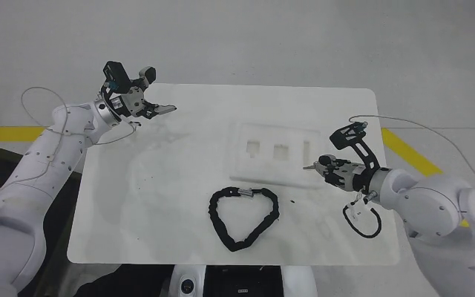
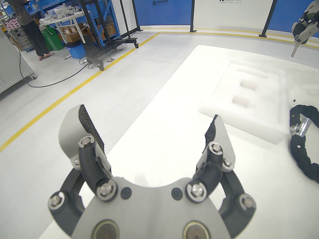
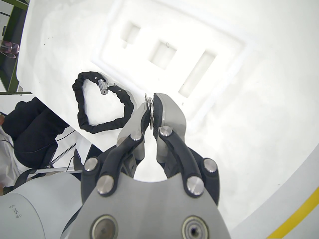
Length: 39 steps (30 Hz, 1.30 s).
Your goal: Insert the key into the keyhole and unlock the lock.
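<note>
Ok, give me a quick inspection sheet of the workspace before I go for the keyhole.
Surface: white table bearing a white foam tray with three recesses.
Job's things: black fabric-sleeved chain lock lies looped in front of the tray, its silver cylinder on the tray side; small metal key held off the table.
Clutter: small dark speck near the lock.
Grippers: left tool open, over the table's far left corner; right tool shut on the key.
Cables: thin grey cables loop off both arms, clear of the lock.
Surroundings: yellow floor line, blue panels.
</note>
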Each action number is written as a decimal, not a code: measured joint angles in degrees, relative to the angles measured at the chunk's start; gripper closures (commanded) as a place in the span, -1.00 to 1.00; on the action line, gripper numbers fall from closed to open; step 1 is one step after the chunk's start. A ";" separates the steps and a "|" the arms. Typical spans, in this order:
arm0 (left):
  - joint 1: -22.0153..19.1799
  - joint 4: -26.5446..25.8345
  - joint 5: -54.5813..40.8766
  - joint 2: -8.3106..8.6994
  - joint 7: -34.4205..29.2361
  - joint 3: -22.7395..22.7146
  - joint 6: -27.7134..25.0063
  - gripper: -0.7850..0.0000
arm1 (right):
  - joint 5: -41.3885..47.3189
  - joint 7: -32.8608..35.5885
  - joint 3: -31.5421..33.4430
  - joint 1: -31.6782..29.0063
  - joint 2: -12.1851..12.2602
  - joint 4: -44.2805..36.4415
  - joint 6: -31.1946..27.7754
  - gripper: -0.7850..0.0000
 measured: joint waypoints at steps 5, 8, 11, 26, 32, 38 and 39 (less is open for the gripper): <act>0.05 -0.15 0.04 0.00 -0.11 -0.02 0.10 -1.00 | -0.02 0.06 -0.06 0.08 0.00 0.01 0.04 1.00; 0.58 -3.75 1.36 0.08 -2.18 -0.35 -0.12 -1.00 | -0.02 0.06 -0.06 0.08 -0.01 0.01 0.04 1.00; 1.92 -7.87 2.66 0.33 -2.78 -0.64 -2.33 -1.00 | -0.02 0.06 -0.06 0.08 -0.01 0.01 0.04 1.00; 12.38 -27.09 14.23 2.15 0.47 -1.60 -7.26 -1.00 | -0.02 0.06 -0.06 0.07 0.00 0.01 0.04 1.00; 14.62 -32.58 21.80 2.67 1.48 -1.34 -8.03 -1.00 | -0.02 0.06 -0.06 0.07 0.00 0.01 0.04 1.00; 16.03 -35.54 28.26 2.75 3.04 -0.34 -8.48 -1.00 | -0.02 0.06 -0.06 0.07 0.00 0.01 0.04 1.00; 16.15 -35.76 29.29 2.73 2.85 -0.13 -8.46 -1.00 | -0.02 0.06 -0.06 0.07 0.00 0.01 0.04 1.00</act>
